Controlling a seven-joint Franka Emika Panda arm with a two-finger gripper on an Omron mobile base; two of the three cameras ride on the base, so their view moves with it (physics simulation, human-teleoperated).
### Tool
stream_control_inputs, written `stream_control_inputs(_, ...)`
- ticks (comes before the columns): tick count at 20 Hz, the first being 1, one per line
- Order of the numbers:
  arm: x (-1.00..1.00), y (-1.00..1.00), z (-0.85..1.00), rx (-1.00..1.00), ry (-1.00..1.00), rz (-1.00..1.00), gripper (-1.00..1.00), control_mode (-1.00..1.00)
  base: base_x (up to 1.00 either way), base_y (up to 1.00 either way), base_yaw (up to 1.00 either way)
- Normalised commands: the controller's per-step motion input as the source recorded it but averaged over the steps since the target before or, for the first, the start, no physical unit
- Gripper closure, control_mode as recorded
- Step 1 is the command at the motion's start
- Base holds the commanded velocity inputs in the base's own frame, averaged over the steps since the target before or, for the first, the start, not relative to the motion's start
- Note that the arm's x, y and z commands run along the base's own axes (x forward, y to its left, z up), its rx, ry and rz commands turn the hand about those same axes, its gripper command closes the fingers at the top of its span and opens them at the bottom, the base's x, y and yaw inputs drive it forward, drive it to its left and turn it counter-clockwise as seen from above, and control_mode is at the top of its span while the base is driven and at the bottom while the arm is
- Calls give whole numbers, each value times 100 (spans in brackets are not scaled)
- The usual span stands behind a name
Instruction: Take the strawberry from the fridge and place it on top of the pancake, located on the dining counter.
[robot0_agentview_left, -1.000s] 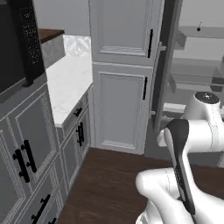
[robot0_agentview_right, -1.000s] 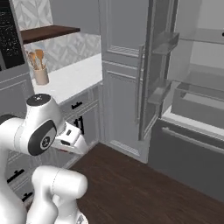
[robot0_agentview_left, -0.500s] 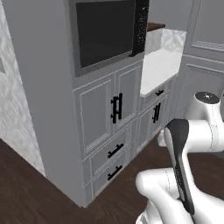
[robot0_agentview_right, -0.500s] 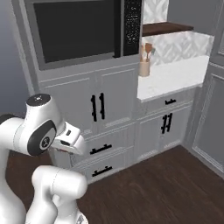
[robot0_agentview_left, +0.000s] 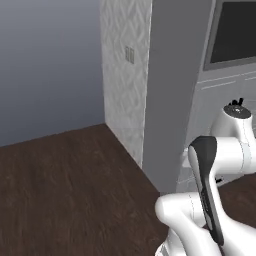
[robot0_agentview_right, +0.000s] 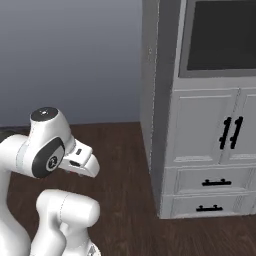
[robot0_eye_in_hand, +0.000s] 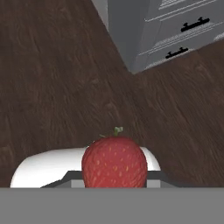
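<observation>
**Strawberry carried over a wooden floor beside tall cabinetry**

The bright red, seed-dimpled strawberry (robot0_eye_in_hand: 114, 162) with a small green stem sits at the bottom centre of the hand view, directly in front of the camera and above the dark brown plank floor (robot0_eye_in_hand: 57, 87). The gripper's fingertips show on either side of the fruit; the strawberry stays aloft between where they rise, so the pincer appears clamped on it. Beyond the fruit, the corner of a light grey panelled cabinet unit (robot0_eye_in_hand: 144, 35) shows two drawers with short black handles (robot0_eye_in_hand: 194, 25).

In the base views the white arm (robot0_agentview_right: 47, 150) is folded compactly close to its body, its rounded dark-jointed elbow raised and the wrist tucked low. The grey cabinet tower (robot0_agentview_right: 200, 150) stands to one side, with a dark glass-fronted oven panel (robot0_agentview_right: 222, 35) above panelled doors. A pale, herringbone-textured wall strip (robot0_agentview_left: 125, 75) meets a plain grey-blue wall (robot0_agentview_left: 50, 65) above the wood-grain floor.
</observation>
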Motion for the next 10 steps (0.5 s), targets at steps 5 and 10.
stream_control_inputs(5,0,0,0,0,0,0,100,100,11,100,53)
stream_control_inputs(10,0,0,0,0,0,0,100,100,93,100,19)
